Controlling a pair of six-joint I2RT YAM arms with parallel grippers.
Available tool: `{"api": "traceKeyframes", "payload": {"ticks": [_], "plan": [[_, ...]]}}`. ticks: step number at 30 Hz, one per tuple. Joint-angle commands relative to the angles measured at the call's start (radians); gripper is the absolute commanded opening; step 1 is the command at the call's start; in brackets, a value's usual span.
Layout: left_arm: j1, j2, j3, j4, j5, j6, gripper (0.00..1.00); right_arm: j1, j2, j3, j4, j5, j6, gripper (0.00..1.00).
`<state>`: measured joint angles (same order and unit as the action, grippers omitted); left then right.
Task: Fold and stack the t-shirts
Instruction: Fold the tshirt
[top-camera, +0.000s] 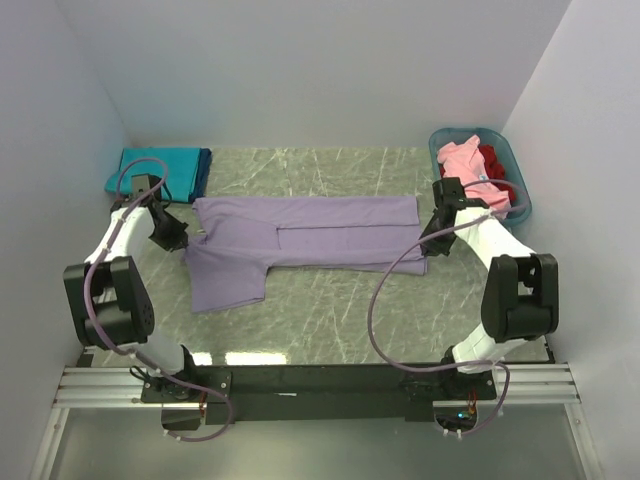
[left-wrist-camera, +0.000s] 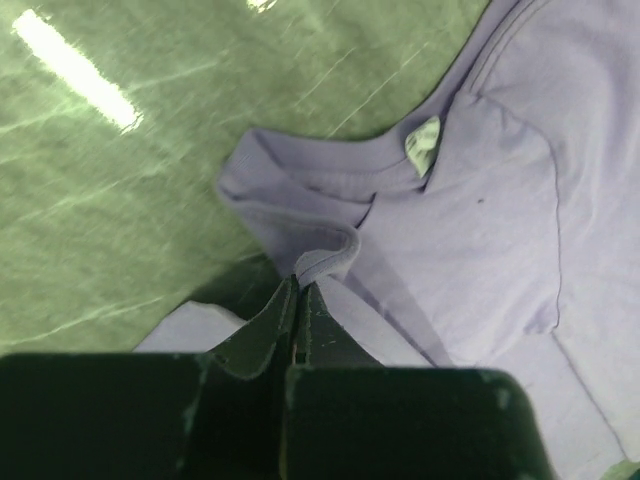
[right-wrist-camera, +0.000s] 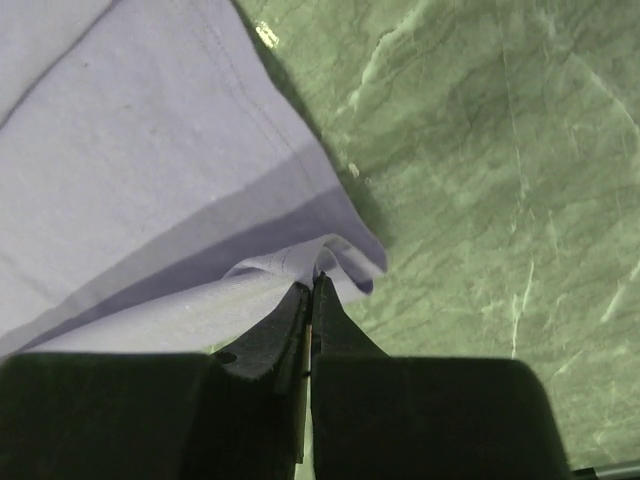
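From above, five t-shirts can be counted. One lavender t-shirt (top-camera: 300, 235) lies spread across the middle of the green marbled table (top-camera: 330, 320), partly folded lengthwise. One teal t-shirt (top-camera: 155, 170) sits folded at the back left, with one dark blue t-shirt (top-camera: 204, 172) touching its right side. One blue basket (top-camera: 520, 200) at the back right holds one pink t-shirt (top-camera: 460, 158) and one red t-shirt (top-camera: 495, 165). The left gripper (top-camera: 172, 238) is at the lavender t-shirt's left end and the right gripper (top-camera: 432, 243) at its right end.

In the left wrist view, the fingers are pinched together on a fold of lavender cloth by the collar. One small pale tag (left-wrist-camera: 424, 145) shows inside the neck; its writing is too blurred to read.

In the right wrist view, the fingers are clamped on the lavender t-shirt's bunched corner, beside a stitched hem
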<state>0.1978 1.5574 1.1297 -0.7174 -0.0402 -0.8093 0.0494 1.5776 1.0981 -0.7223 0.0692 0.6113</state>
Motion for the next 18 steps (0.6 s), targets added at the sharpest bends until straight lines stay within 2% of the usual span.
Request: {"api": "traceKeyframes", "payload": {"ticks": [1, 11, 18], "plan": [[0.006, 0.033, 0.068, 0.027, 0.017, -0.008, 0.01, -0.010, 0.030, 0.051, 0.040, 0.060, -0.013, 0.00], [0.008, 0.087, 0.113, 0.047, 0.016, -0.021, 0.01, -0.010, 0.119, 0.144, 0.057, 0.077, -0.018, 0.00], [0.006, 0.136, 0.130, 0.068, 0.019, -0.013, 0.01, -0.010, 0.163, 0.141, 0.099, 0.069, -0.008, 0.00]]}}
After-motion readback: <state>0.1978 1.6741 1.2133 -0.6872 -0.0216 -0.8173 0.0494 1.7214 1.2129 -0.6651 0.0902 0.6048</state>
